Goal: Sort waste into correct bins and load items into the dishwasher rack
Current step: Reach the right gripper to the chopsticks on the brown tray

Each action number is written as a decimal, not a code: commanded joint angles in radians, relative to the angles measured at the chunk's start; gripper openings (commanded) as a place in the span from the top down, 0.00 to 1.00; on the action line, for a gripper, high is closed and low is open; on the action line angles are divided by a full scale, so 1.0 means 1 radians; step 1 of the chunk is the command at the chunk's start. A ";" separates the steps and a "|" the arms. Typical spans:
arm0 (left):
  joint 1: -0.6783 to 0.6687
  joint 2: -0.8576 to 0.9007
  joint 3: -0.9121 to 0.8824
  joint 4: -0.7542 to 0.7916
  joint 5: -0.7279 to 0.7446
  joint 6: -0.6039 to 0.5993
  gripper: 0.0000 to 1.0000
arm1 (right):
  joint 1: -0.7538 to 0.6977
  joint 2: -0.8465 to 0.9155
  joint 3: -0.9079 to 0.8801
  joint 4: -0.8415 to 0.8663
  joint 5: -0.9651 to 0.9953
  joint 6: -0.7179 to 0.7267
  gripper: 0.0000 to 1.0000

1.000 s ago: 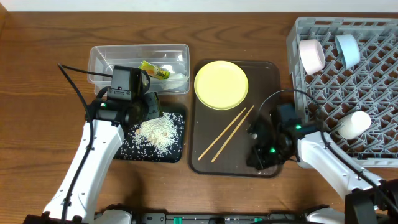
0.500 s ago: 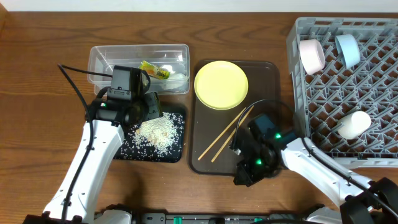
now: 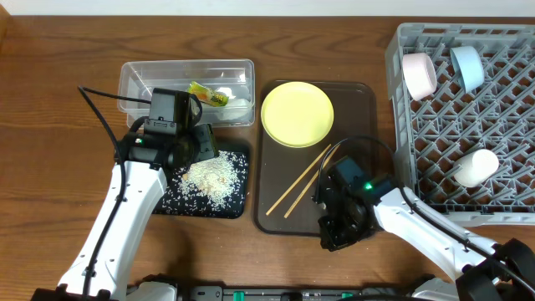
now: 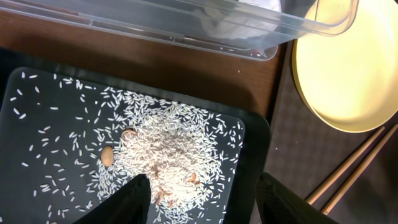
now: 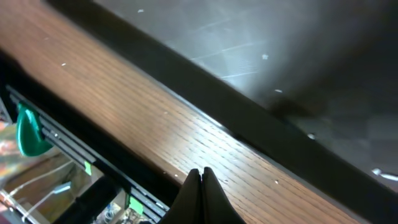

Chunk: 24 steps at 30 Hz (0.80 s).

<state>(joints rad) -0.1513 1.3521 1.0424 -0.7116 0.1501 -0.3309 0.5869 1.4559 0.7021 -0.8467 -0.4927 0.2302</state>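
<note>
My left gripper (image 3: 203, 149) is open and empty, its fingers (image 4: 202, 199) well above the pile of rice grains (image 4: 168, 146) on the black tray (image 3: 239, 201). The clear tub (image 3: 134, 79) holds the yellow-green wrapper (image 3: 207, 94) and a white scrap (image 3: 238, 104). The pale yellow plate (image 3: 298, 114) and two chopsticks (image 3: 303, 179) lie on the brown serving tray (image 3: 276, 213). My right gripper (image 3: 334, 238) is shut and empty (image 5: 201, 175) over the table's front edge, beside that tray's front right corner. The grey rack (image 3: 501, 109) holds the white-pink bowl (image 3: 418, 73), blue bowl (image 3: 468, 67) and white cup (image 3: 474, 167).
The brown serving tray's dark rim (image 5: 249, 106) runs just behind my right fingers, with bare wood (image 5: 143, 118) and the table's metal front rail below them. A few brown bits lie among the rice. The tub's wall (image 4: 186, 25) stands close behind the black tray.
My right arm has swung left and forward from beside the rack, across the serving tray's front right corner, toward the table's front edge. The left arm has not moved.
</note>
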 commanded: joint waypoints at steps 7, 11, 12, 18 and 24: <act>0.004 -0.013 0.004 -0.003 -0.013 0.020 0.43 | 0.010 0.086 -0.013 -0.010 0.018 0.064 0.99; 0.004 -0.013 0.004 -0.002 -0.013 0.020 0.43 | 0.009 0.126 -0.012 0.019 0.018 0.073 0.99; 0.004 -0.013 0.004 -0.002 -0.013 0.020 0.43 | 0.009 0.128 -0.012 0.032 0.018 0.077 0.99; 0.004 -0.013 0.004 -0.003 -0.013 0.020 0.43 | -0.014 0.128 -0.008 0.078 0.099 0.205 0.99; 0.004 -0.013 0.004 -0.002 -0.013 0.020 0.43 | -0.048 0.127 -0.006 0.106 0.164 0.241 0.99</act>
<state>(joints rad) -0.1513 1.3521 1.0424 -0.7116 0.1501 -0.3309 0.5659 1.5784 0.6926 -0.7620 -0.4076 0.4244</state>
